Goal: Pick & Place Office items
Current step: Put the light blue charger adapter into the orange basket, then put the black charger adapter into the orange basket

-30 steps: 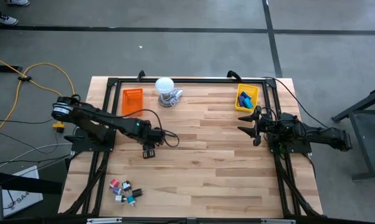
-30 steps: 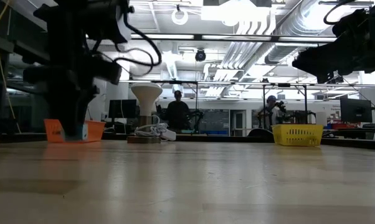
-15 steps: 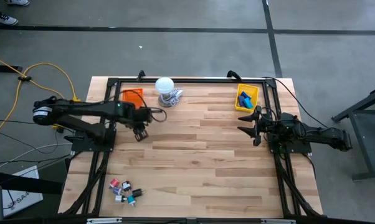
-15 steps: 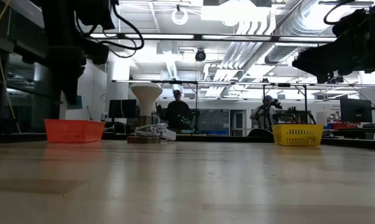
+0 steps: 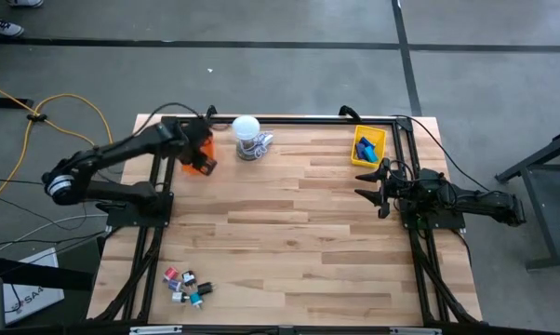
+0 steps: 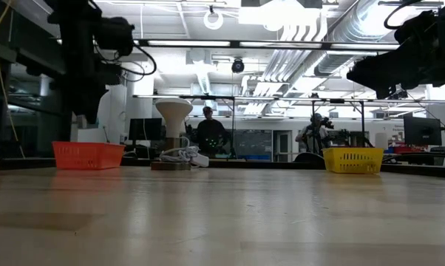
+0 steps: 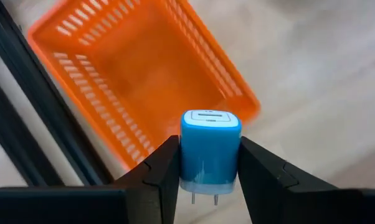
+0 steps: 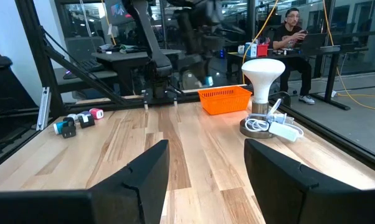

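A small blue plug-in charger [image 7: 209, 149], one of the office items, sits between the fingers of my left gripper [image 5: 202, 162]. That gripper is shut on it and hangs over the near end of the orange tray [image 7: 137, 74] at the table's far left. The other office items [image 5: 187, 285] lie in a small pile near the front left edge. My right gripper [image 5: 371, 182] waits open at the table's right side, level, with nothing between its fingers [image 8: 147, 177]. My left gripper pinches the blue charger by its two opposite sides [image 7: 185, 155], one finger on each. The fingers come from above, pointing steeply down. The charger is lifted clear above the orange tray's rim, with its metal prongs [image 7: 203, 198] toward the wrist and its socket face [image 7: 210, 117] away.
A yellow tray [image 5: 368, 146] with blue pieces stands at the far right. A white round-topped lamp-like object [image 5: 247, 137] with a coiled cable stands at the far middle. Black frame rails [image 5: 159, 214] run along the table's edges. People sit at desks beyond the table [image 6: 210, 133].
My left gripper has swung from the table's left middle toward the far edge and risen, carrying the blue charger. It now hangs over the orange tray. The wrist has rolled on the way, and the gripper has stayed shut on the charger.
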